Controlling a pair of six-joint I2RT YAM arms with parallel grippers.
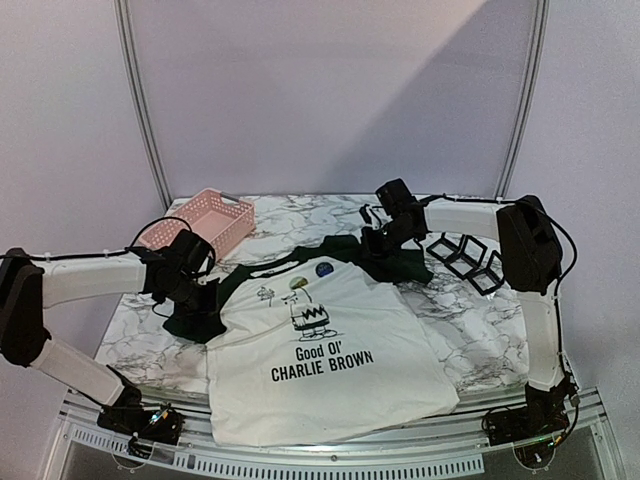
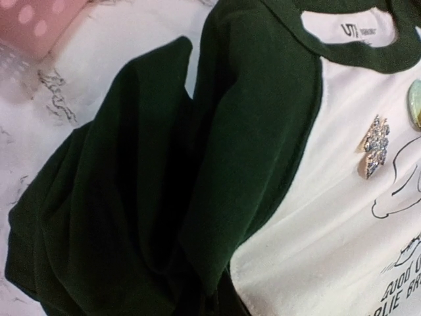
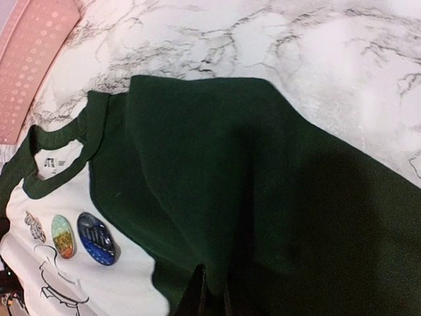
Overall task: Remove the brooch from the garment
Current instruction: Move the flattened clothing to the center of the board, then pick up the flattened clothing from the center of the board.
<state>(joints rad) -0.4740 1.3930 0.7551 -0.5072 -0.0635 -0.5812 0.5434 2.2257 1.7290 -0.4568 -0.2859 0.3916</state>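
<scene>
- Find the garment spread flat on the marble worktop, print up, collar toward the far edge.
- Spot the brooch pinned high on the white chest, just below the collar — a sparkling, clover-like piece. Next to it in a row, note a round green badge and a blue badge (by shape, neither seems the target).
- Place the left tool at the dark green sleeve on its own side. Its fingers are together, closed on the cloth.
- Place the right tool at the opposite sleeve. Its fingers are nearly together, and it touches the cloth. Cannot tell whether they are starting to open.
- Reads as the approach step: brooch untouched and pinned, apart from both tools.
- Next, probably: hold the cloth down close beside the brooch with one tool, and bring the other onto the brooch's edge. Then ease the pin out — slowly, so as not to drag or bunch the shirt.
</scene>
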